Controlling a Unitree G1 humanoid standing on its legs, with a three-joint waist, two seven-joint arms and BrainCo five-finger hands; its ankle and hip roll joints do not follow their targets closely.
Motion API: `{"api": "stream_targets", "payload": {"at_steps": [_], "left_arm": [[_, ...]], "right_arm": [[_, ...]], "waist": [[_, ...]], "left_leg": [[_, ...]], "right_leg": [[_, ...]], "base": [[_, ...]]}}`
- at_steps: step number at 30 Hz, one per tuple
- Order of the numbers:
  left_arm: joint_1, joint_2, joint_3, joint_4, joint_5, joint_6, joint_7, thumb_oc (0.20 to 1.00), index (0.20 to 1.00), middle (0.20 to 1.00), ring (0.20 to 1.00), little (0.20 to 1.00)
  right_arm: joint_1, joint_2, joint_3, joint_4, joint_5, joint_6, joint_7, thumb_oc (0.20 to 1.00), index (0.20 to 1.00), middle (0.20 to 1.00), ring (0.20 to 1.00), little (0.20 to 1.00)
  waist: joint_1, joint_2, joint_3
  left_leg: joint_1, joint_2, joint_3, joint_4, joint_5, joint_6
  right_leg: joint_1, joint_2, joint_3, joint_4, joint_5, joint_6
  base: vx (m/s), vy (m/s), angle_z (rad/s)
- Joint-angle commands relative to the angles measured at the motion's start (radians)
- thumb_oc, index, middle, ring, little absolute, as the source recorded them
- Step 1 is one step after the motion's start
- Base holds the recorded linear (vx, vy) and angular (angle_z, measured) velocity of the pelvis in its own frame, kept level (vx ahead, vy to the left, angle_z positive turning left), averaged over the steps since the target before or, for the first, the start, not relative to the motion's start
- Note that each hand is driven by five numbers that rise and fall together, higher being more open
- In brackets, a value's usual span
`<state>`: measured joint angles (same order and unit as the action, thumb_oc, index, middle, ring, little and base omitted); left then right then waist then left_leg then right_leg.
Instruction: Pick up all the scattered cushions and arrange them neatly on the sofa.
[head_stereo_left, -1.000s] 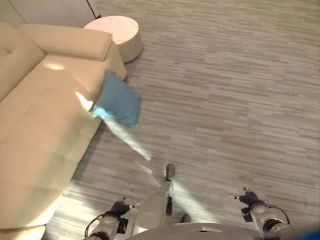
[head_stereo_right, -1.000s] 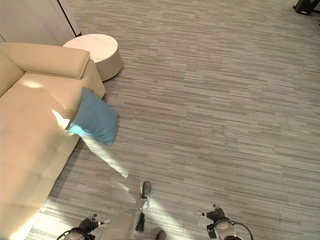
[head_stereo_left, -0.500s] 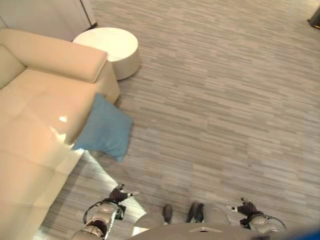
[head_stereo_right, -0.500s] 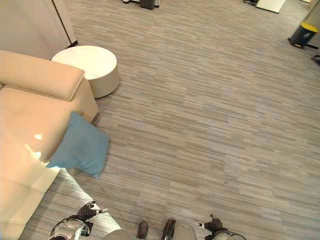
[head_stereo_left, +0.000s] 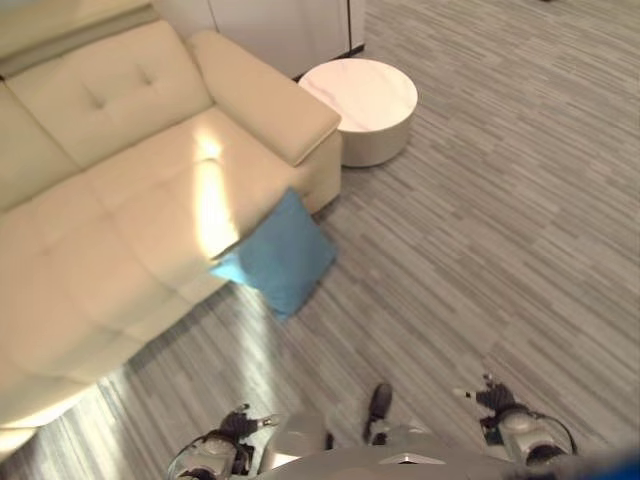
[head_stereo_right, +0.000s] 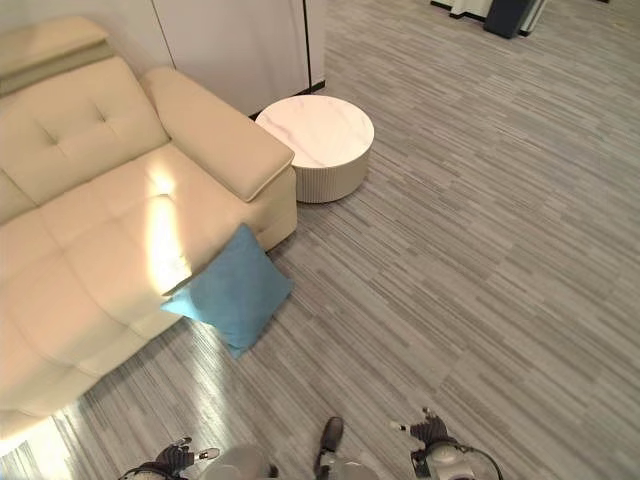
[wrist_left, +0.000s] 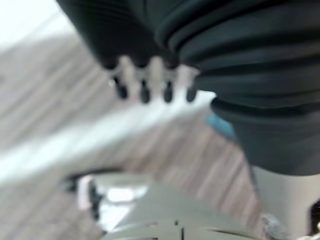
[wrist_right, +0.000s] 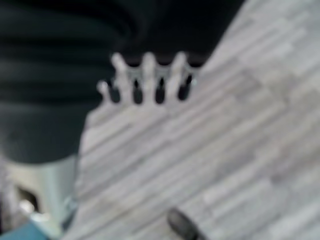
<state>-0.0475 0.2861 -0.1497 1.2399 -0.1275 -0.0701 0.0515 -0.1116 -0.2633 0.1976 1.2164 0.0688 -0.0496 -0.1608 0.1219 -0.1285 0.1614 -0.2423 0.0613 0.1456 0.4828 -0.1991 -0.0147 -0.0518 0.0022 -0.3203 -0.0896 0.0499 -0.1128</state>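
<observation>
We're looking down at a blue cushion (head_stereo_right: 232, 288) lying on the floor (head_stereo_right: 480, 250), leaning against the front edge of the cream sofa (head_stereo_right: 90, 240), just below its armrest. A round white side table (head_stereo_right: 318, 145) is standing beside that armrest. Our left hand (head_stereo_left: 236, 427) and right hand (head_stereo_left: 493, 401) are hanging low near the bottom edge, well apart from the cushion, both with fingers straight and relaxed, holding nothing.

Silver dark-tipped robot hand (wrist_right: 145, 80), ribbed cover
</observation>
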Motion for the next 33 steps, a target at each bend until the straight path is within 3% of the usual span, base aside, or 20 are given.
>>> {"api": "stream_targets", "payload": {"at_steps": [1, 2, 3, 4, 8, 10, 11, 14, 16, 19, 24, 26, 29, 31, 33], "left_arm": [[-0.034, -0.029, -0.028, 0.004, 0.017, -0.008, 0.011, 1.000, 1.000, 1.000, 1.000, 1.000], [-0.037, -0.026, -0.030, 0.002, 0.022, -0.007, 0.012, 1.000, 1.000, 1.000, 1.000, 1.000], [-0.031, -0.026, -0.023, 0.001, 0.025, -0.005, 0.007, 1.000, 1.000, 1.000, 1.000, 1.000], [-0.028, -0.021, -0.022, 0.003, 0.029, -0.003, 0.012, 1.000, 1.000, 1.000, 1.000, 1.000], [-0.015, -0.015, -0.004, 0.009, 0.018, -0.002, 0.007, 1.000, 1.000, 1.000, 1.000, 1.000], [-0.011, -0.006, 0.007, 0.011, 0.013, -0.001, 0.006, 1.000, 1.000, 1.000, 1.000, 1.000], [-0.011, -0.003, 0.010, 0.010, 0.011, 0.000, 0.005, 1.000, 1.000, 1.000, 1.000, 1.000], [-0.017, 0.012, 0.007, 0.008, 0.012, 0.003, 0.007, 1.000, 1.000, 1.000, 1.000, 1.000], [-0.016, 0.014, 0.007, 0.006, 0.005, -0.001, 0.010, 1.000, 1.000, 1.000, 1.000, 1.000], [-0.020, 0.012, 0.002, 0.006, 0.000, -0.007, 0.010, 1.000, 1.000, 1.000, 1.000, 1.000], [-0.032, 0.010, -0.008, 0.022, 0.008, -0.014, 0.020, 1.000, 1.000, 1.000, 1.000, 1.000], [-0.037, 0.004, -0.007, 0.028, 0.009, -0.021, 0.023, 1.000, 1.000, 1.000, 1.000, 1.000], [-0.044, -0.003, -0.011, 0.027, -0.002, -0.026, 0.019, 1.000, 1.000, 1.000, 1.000, 1.000], [-0.049, -0.010, -0.016, 0.026, -0.003, -0.027, 0.019, 1.000, 1.000, 1.000, 1.000, 1.000], [-0.050, -0.012, -0.014, 0.021, -0.011, -0.027, 0.017, 1.000, 1.000, 1.000, 1.000, 1.000]], "right_arm": [[0.049, -0.049, -0.014, 0.002, 0.033, -0.005, -0.016, 1.000, 1.000, 1.000, 1.000, 1.000], [0.050, -0.050, -0.017, 0.004, 0.036, -0.004, -0.022, 1.000, 1.000, 1.000, 1.000, 1.000], [0.050, -0.048, -0.018, 0.009, 0.037, -0.002, -0.015, 1.000, 1.000, 1.000, 1.000, 1.000], [0.051, -0.047, -0.020, 0.011, 0.037, 0.001, -0.015, 1.000, 1.000, 1.000, 1.000, 1.000], [0.050, -0.036, -0.010, -0.003, 0.022, -0.002, -0.009, 1.000, 1.000, 1.000, 1.000, 1.000], [0.044, -0.029, -0.007, -0.018, 0.019, -0.005, -0.004, 1.000, 1.000, 1.000, 1.000, 1.000], [0.041, -0.028, -0.008, -0.022, 0.019, -0.004, -0.001, 1.000, 1.000, 1.000, 1.000, 1.000], [0.029, -0.022, 0.000, -0.038, 0.018, -0.006, 0.004, 1.000, 1.000, 1.000, 1.000, 1.000], [0.027, -0.019, 0.004, -0.043, 0.020, -0.009, 0.008, 1.000, 1.000, 1.000, 1.000, 1.000], [0.023, -0.021, 0.011, -0.042, 0.020, -0.012, 0.009, 1.000, 1.000, 1.000, 1.000, 1.000], [0.023, -0.033, 0.019, -0.029, 0.011, 0.000, 0.004, 1.000, 1.000, 1.000, 1.000, 1.000], [0.028, -0.032, 0.017, -0.023, 0.013, -0.001, 0.013, 1.000, 1.000, 1.000, 1.000, 1.000], [0.025, -0.043, 0.026, -0.023, 0.009, -0.015, 0.016, 1.000, 1.000, 1.000, 1.000, 1.000], [0.017, -0.050, 0.023, -0.024, 0.013, -0.018, 0.013, 1.000, 1.000, 1.000, 1.000, 1.000], [0.014, -0.060, 0.028, -0.025, 0.019, -0.023, 0.013, 1.000, 1.000, 1.000, 1.000, 1.000]], "waist": [[-0.025, 0.052, -0.028], [-0.025, 0.053, -0.029], [-0.023, 0.058, -0.037], [-0.026, 0.056, -0.037], [-0.012, 0.044, -0.048], [-0.005, 0.043, -0.046], [-0.004, 0.045, -0.046], [-0.014, 0.060, -0.028], [-0.019, 0.072, -0.026], [-0.032, 0.082, -0.028], [-0.081, 0.084, -0.012], [-0.078, 0.069, -0.012], [-0.075, 0.066, -0.021], [-0.081, 0.062, -0.019], [-0.082, 0.054, -0.003]], "left_leg": [[0.026, -0.003, 0.046, -0.270, 0.148, -0.016], [0.000, 0.002, 0.094, -0.291, 0.182, -0.026], [0.025, -0.002, 0.132, -0.340, 0.183, -0.021], [0.027, -0.003, 0.142, -0.343, 0.201, -0.024], [0.070, -0.047, 0.083, -0.372, 0.169, -0.007], [0.098, -0.059, 0.062, -0.378, 0.145, 0.014], [0.093, -0.058, 0.062, -0.378, 0.158, 0.028], [0.120, -0.067, 0.017, -0.377, 0.137, 0.056], [0.147, -0.071, -0.016, -0.385, 0.128, 0.063], [0.177, -0.080, -0.072, -0.416, 0.132, 0.055], [0.228, -0.109, -0.192, -0.459, 0.130, 0.033], [0.219, -0.122, -0.230, -0.453, 0.131, 0.022], [0.205, -0.102, -0.277, -0.463, 0.146, -0.014], [0.186, -0.079, -0.269, -0.450, 0.149, -0.032], [0.142, -0.041, -0.213, -0.391, 0.150, -0.046]], "right_leg": [[0.039, -0.079, -0.018, 0.101, -0.101, 0.217], [0.055, -0.074, -0.035, 0.091, -0.107, 0.217], [0.066, -0.066, -0.038, 0.089, -0.109, 0.222], [0.076, -0.066, -0.047, 0.094, -0.115, 0.223], [0.080, -0.087, -0.065, 0.169, -0.127, 0.239], [0.050, -0.113, -0.058, 0.273, -0.120, 0.253], [0.024, -0.127, -0.066, 0.323, -0.096, 0.255], [-0.061, -0.139, -0.015, 0.523, -0.063, 0.264], [-0.100, -0.127, 0.028, 0.566, -0.059, 0.258], [-0.124, -0.100, 0.093, 0.457, -0.087, 0.237], [-0.197, -0.060, 0.299, 0.217, -0.010, 0.258], [-0.158, -0.086, 0.269, 0.172, -0.003, 0.262], [-0.131, -0.080, 0.220, 0.154, -0.007, 0.252], [-0.111, -0.085, 0.181, 0.147, -0.019, 0.245], [-0.080, -0.090, 0.125, 0.133, -0.039, 0.228]], "base": [[0.28, -0.027, 0.54], [0.28, 0.008, 0.68], [0.22, 0.037, 0.85], [0.24, 0.088, 0.69], [0.22, 0.117, -0.01], [0.15, 0.139, -0.02], [0.10, 0.140, 0.15], [0.13, 0.120, 0.35], [0.19, 0.037, 0.83], [0.21, -0.059, 0.80], [0.22, -0.120, 0.84], [0.14, -0.183, 0.89], [0.15, -0.287, 1.14], [0.09, -0.257, 1.39], [0.05, -0.237, 1.02]]}}
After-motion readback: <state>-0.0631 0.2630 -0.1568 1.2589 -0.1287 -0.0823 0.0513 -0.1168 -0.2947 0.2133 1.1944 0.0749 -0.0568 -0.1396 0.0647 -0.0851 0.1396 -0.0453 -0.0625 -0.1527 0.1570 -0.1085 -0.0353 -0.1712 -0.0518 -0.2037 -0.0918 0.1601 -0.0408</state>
